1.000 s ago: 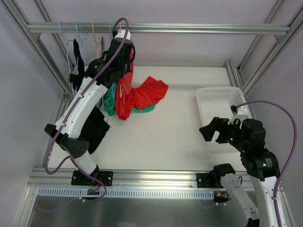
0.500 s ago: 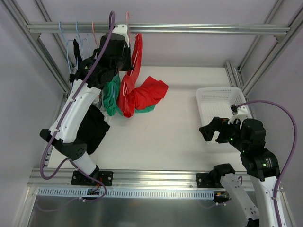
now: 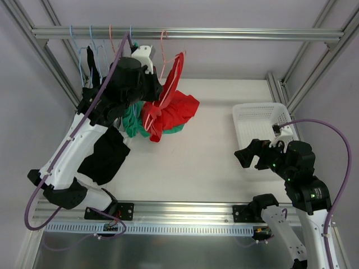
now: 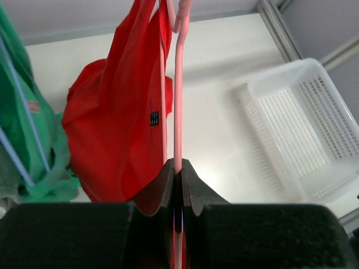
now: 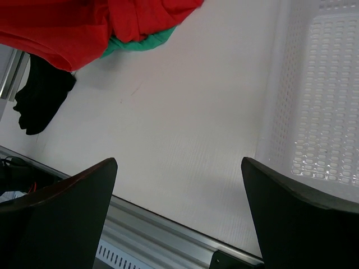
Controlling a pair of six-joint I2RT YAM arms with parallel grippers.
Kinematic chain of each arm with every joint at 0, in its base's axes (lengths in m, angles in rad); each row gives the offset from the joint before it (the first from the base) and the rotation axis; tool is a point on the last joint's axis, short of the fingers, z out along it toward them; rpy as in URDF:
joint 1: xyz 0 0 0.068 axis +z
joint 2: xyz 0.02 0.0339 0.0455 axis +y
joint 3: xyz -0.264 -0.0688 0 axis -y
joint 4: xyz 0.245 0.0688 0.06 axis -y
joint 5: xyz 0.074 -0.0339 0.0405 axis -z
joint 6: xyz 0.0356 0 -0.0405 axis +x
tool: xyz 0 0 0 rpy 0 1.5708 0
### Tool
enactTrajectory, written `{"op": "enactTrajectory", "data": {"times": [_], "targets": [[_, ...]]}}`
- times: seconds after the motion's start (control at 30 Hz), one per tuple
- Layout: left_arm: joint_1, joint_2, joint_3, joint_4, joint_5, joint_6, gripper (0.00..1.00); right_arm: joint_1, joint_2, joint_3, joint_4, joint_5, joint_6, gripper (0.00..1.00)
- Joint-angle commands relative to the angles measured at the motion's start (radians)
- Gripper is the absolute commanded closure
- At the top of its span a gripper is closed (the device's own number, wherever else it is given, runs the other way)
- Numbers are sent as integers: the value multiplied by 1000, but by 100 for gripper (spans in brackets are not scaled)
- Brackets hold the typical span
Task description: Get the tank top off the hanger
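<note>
My left gripper (image 3: 154, 84) is shut on the thin pink hanger (image 3: 171, 67), whose hook sits up by the top rail (image 3: 235, 34). In the left wrist view the gripper (image 4: 178, 168) pinches the pink hanger wire (image 4: 179, 84) between its fingertips. The red tank top (image 3: 168, 109) hangs from the hanger clear of the table. It fills the left of the left wrist view (image 4: 118, 123). My right gripper (image 3: 249, 157) is open and empty at the right, well above the table (image 5: 179, 185).
A white basket (image 3: 261, 126) stands at the right, also in the left wrist view (image 4: 303, 129) and the right wrist view (image 5: 320, 84). A green garment (image 3: 132, 120) and a black garment (image 3: 104, 154) hang at the left. Several hangers (image 3: 92, 47) hang on the rail's left end.
My left arm has swung right and toward the front with the pink hanger. The red tank top has moved right with it. The right arm has not moved.
</note>
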Motion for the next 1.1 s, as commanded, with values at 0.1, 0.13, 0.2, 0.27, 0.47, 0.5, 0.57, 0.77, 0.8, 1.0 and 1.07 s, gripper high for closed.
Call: {"op": "enactTrajectory", "data": {"times": [0.1,0.13,0.2,0.27,0.47,0.5,0.57,0.77,0.8,1.0,1.07], "targets": [[-100,-200,-260,110,191,-28,100,3,-31,-24,169,-180,-10,1],[-109,-222,-288,123,228,-33,100,3,-31,-38,200,-255,-7,1],[-140,-280,-378,140,341,-48,100,3,-15,-49,304,-332,24,1],[-210,-337,-438,165,359,-66,100,5,16,-58,410,-400,50,2],[-384,-415,-609,244,283,-177,100,92,241,20,487,-339,64,13],[-404,-415,-628,257,273,-188,100,117,263,32,492,-316,56,14],[-467,-408,-632,275,242,-205,100,189,309,51,493,-222,32,18],[-544,-392,-616,292,104,-251,100,235,302,13,490,-87,24,26],[-557,-392,-615,298,92,-260,100,236,297,3,489,-78,21,26],[-587,-397,-597,306,29,-272,100,241,275,-4,453,9,-19,28],[-590,-402,-595,307,21,-277,100,243,277,-3,447,36,-46,29]]}}
